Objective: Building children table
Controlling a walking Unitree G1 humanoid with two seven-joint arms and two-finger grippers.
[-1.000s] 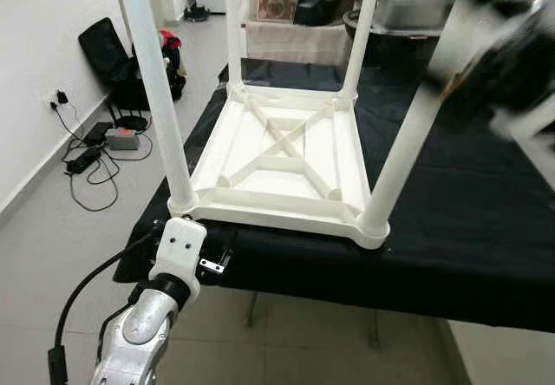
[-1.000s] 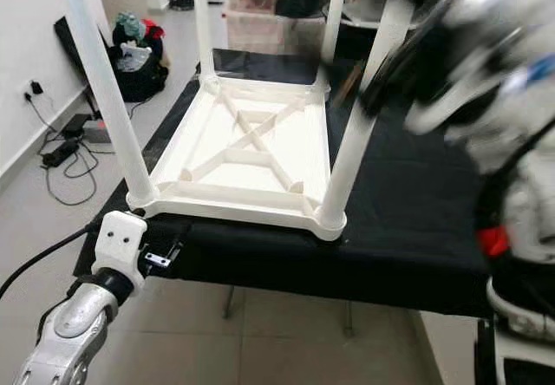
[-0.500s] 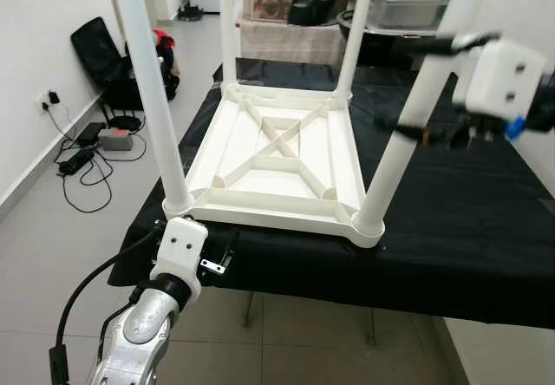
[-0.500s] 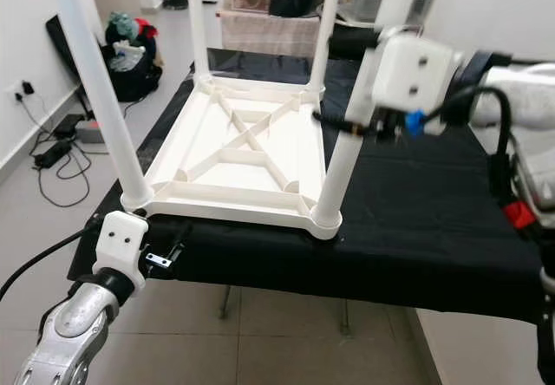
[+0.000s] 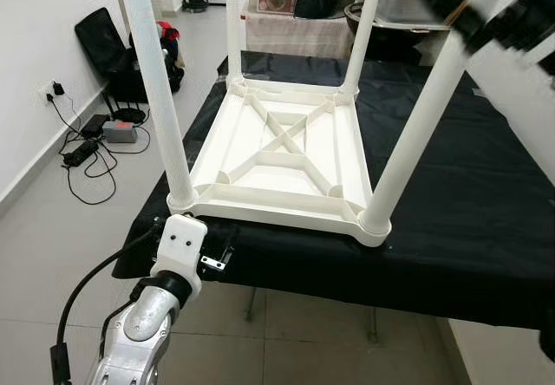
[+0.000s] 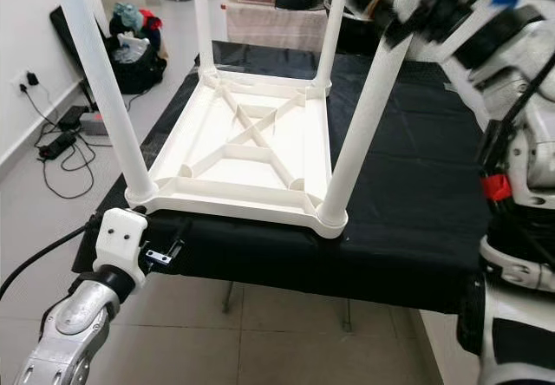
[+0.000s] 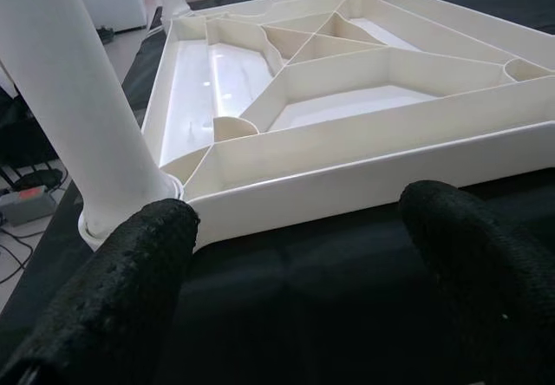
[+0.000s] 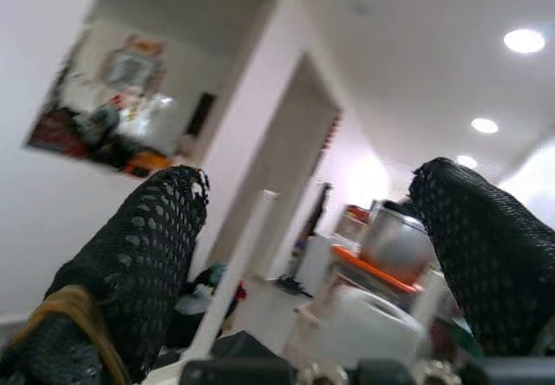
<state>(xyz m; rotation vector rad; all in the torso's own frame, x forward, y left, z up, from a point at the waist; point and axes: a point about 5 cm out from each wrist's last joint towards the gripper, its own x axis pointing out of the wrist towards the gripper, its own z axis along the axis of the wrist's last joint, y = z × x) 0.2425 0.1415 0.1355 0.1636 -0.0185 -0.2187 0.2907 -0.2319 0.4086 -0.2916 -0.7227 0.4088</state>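
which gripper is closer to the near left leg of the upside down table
Left. The left gripper sits low at the black-covered bench edge just before that leg's base; the right gripper is raised by the near right leg's top.

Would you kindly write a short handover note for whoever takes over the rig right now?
Left gripper: open, low at the near edge of the black-covered table, pointing at the tabletop frame, holding nothing.
Right gripper: open, raised high beside the near right leg, blurred in the eye views.
White children's table: upside down, all four legs standing upright in their corner sockets.
Left: confirm the legs are seated, then flip it upright.
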